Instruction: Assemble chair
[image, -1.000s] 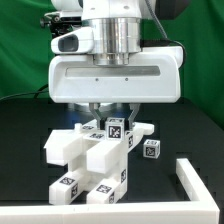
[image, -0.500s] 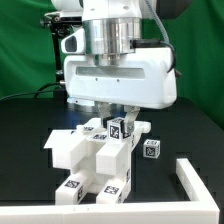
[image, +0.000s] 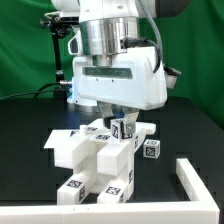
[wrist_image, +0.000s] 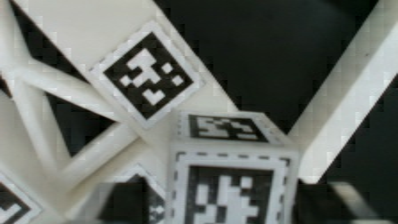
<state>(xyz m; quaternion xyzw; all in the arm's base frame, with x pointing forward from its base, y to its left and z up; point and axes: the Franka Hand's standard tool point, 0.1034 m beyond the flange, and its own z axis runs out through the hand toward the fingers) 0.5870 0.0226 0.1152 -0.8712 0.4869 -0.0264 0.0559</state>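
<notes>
Standing on the black table (image: 30, 130), white matte blocky chair assembly (image: 95, 160) with black-and-white tags, long axis running from the near edge back toward the green backdrop (image: 25, 50) (tagged faces close up in the wrist view (wrist_image: 231, 170)). Hovering directly above its rear end, two-finger gripper (image: 117, 118); partly open, fingers around a small tagged piece.

Small white tagged cube on the black table (image: 30, 130) to the right of the chair (image: 95, 155); white rail (image: 195, 185) alongside.

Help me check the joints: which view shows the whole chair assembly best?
The exterior view: the chair assembly appears whole on the black table, below the gripper. The wrist view shows only tagged white pieces very close, cropped, so the overall shape is lost.
</notes>
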